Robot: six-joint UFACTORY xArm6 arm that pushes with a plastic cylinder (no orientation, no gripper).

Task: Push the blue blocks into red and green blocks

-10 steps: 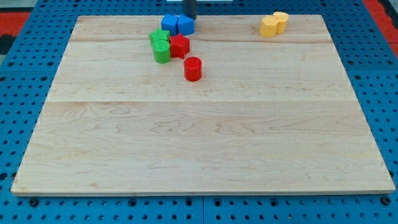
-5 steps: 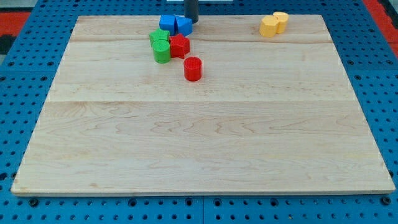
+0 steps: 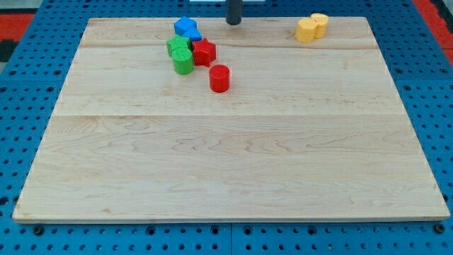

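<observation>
Blues slid left and down onto the cluster, tip off to the right
Blue blocks (image 3: 187, 27) touch green blocks (image 3: 181, 54) and red block (image 3: 204, 51); my tip (image 3: 233, 23), bare, sits to their right near the top edge

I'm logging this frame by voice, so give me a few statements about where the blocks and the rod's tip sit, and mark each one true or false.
1. My tip touches the blue blocks. False: it stands apart, to their right near the view's top.
2. The blue blocks sit against the green and red cluster. True.
3. The red cylinder lies below and right of that cluster, on its own. True.
4. The yellow blocks lie at the view's bottom left. False: they are at the top right of the board.
5. The two yellow blocks touch each other. True.
</observation>
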